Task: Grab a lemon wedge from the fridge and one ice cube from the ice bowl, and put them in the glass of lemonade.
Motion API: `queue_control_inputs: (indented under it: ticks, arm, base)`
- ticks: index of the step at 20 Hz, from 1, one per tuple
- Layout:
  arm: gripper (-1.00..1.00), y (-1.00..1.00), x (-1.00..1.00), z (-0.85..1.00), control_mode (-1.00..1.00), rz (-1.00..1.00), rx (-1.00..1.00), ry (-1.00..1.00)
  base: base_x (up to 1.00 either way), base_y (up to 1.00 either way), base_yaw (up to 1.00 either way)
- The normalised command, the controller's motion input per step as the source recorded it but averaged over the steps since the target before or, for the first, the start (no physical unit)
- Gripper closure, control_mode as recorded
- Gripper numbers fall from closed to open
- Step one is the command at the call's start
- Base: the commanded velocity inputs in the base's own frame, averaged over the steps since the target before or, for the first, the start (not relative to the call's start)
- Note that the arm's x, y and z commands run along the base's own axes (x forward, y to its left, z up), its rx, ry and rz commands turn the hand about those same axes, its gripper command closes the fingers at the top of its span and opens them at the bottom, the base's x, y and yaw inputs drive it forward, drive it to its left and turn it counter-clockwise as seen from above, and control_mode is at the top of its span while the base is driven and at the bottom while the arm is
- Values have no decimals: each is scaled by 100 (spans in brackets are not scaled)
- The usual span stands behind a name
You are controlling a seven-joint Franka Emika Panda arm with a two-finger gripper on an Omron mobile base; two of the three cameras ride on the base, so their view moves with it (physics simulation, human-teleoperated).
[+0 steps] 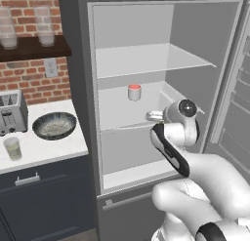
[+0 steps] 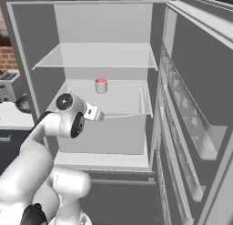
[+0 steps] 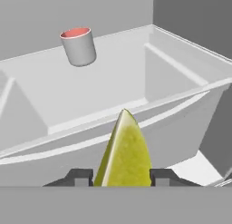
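Two fingertips (image 3: 81, 177) of the hand (image 3: 122, 177) clamp the lemon wedge (image 3: 125, 150), its base cut off.

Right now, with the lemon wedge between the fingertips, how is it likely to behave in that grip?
The lemon wedge tapers to a thin point, so it may pivot or squeeze out from the end effector. It looks small beside the red-topped cup, so probably light. Its rind looks smooth, possibly slippery.

Home kitchen: tall dark grey fridge (image 1: 83, 113) standing open beside a white counter (image 1: 49, 150) that is bearing a silver toaster (image 1: 12, 112), red brick wall (image 1: 29, 81) showing behind.
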Motion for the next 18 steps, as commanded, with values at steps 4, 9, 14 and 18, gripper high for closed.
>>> queue_control_inputs:
  ticks: [4,9,14,18]
  arm:
    - [100,2,-100,51,-100,0,0,16]
    - [100,4,-100,25,-100,5,0,3]
    - [100,2,-98,1,-100,11,0,0]
    - [100,0,-96,-2,-100,13,0,0]
  base:
    - [0,0,0]
    - [0,0,0]
    - [0,0,0]
    - [0,0,0]
